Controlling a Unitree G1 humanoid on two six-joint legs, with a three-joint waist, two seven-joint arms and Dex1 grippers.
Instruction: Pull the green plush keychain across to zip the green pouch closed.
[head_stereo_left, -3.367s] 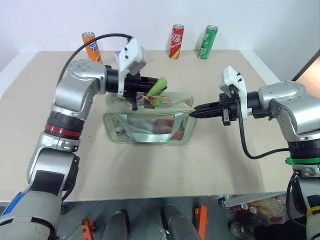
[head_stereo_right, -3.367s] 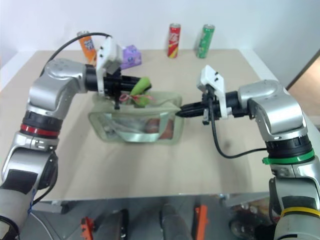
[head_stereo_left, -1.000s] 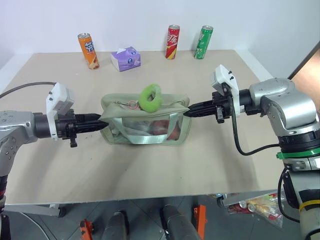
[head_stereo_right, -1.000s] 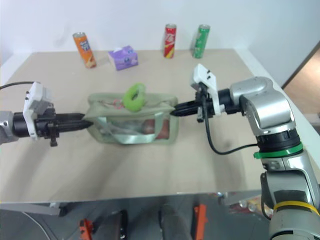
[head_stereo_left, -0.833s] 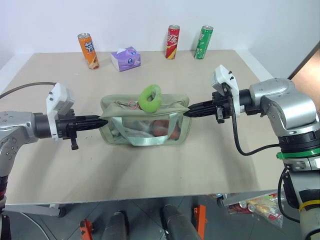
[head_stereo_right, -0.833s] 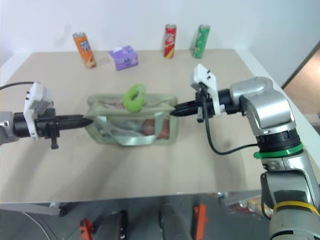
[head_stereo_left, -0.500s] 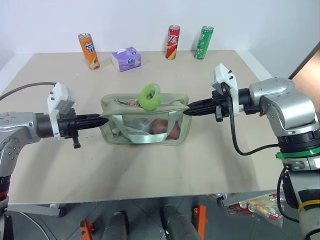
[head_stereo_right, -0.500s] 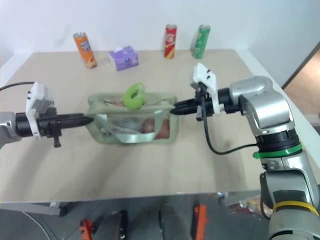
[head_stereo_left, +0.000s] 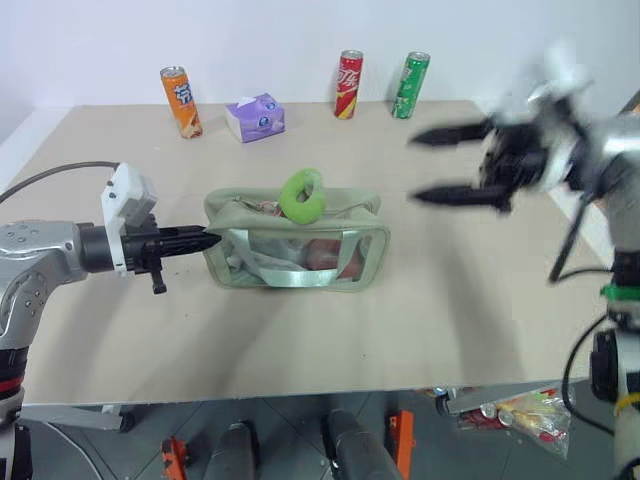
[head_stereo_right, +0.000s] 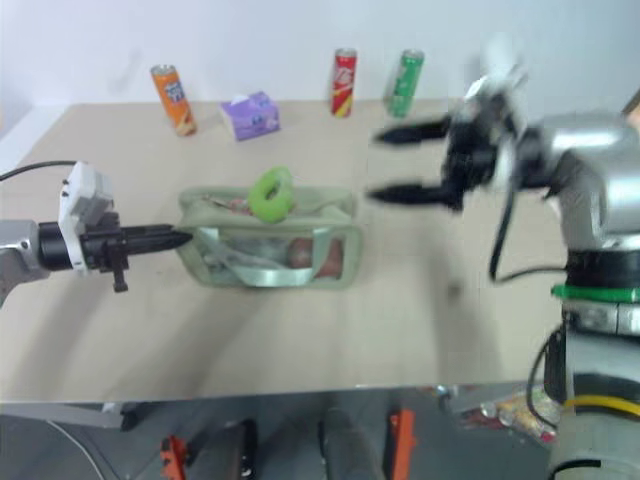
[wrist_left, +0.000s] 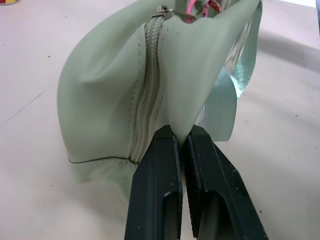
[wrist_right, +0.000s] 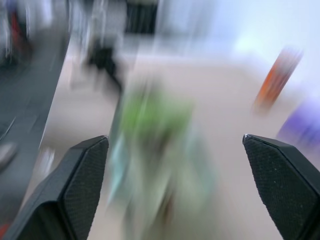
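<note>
The green pouch (head_stereo_left: 300, 255) lies on the table with its clear window toward me. The green plush keychain (head_stereo_left: 301, 195) stands on its top near the middle. My left gripper (head_stereo_left: 205, 240) is shut on the fabric at the pouch's left end. In the left wrist view its fingers (wrist_left: 155, 165) pinch a fold of the pouch (wrist_left: 100, 100) beside the zipper (wrist_left: 150, 75). A pink clasp (wrist_left: 192, 6) peeks out at the zipper's far end. My right gripper (head_stereo_left: 415, 168) hangs blurred in the air, up and to the right of the pouch, open wide and holding nothing.
Along the far edge of the table stand an orange can (head_stereo_left: 180, 87), a purple tissue pack (head_stereo_left: 257, 116), a red can (head_stereo_left: 347, 84) and a green can (head_stereo_left: 409, 85). The table's front edge runs well below the pouch.
My right gripper has let go of the pouch's right end, opened wide and swung up and away to the right. The left gripper stays pinched on the left end.
</note>
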